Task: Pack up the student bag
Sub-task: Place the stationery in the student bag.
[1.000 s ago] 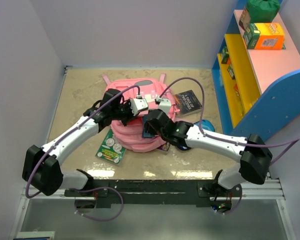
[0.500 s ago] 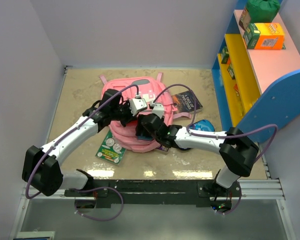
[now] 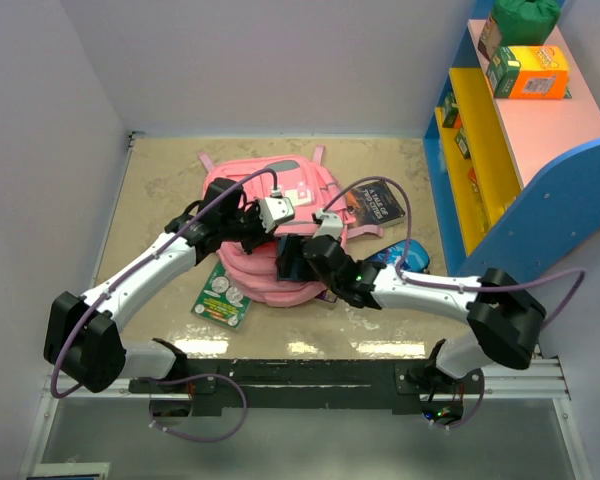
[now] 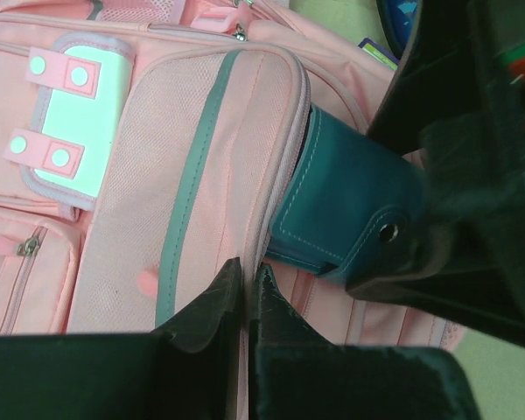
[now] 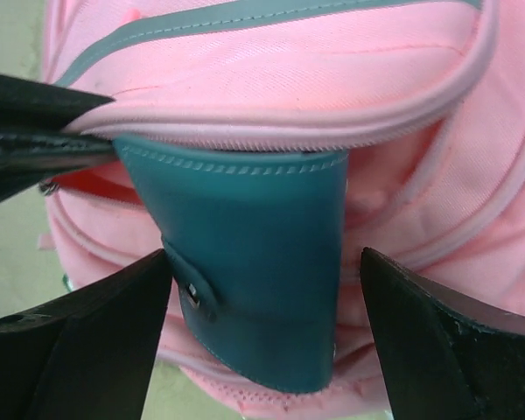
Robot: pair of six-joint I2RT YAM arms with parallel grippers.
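The student bag (image 3: 270, 200), pink with grey trim and a white label, lies flat mid-table. My left gripper (image 3: 250, 232) is shut on the edge of the bag's zip opening (image 4: 245, 278) and holds it lifted. A dark teal pencil case (image 4: 341, 214) sticks halfway out of that opening. In the right wrist view the pencil case (image 5: 245, 262) sits between the fingers of my right gripper (image 5: 262, 302), which stands open with a gap only on the right side. From above, the right gripper (image 3: 292, 258) is at the bag's near right side.
A dark book (image 3: 377, 205) lies right of the bag and a blue item (image 3: 392, 256) by my right forearm. A green booklet (image 3: 220, 295) lies at the bag's near left. The blue and yellow shelf (image 3: 480, 170) with an orange box (image 3: 535, 72) stands on the right.
My right gripper has opened and let go of the pencil case, which stays lodged in the bag's opening. The right arm has drawn back a little. The left gripper keeps its hold.
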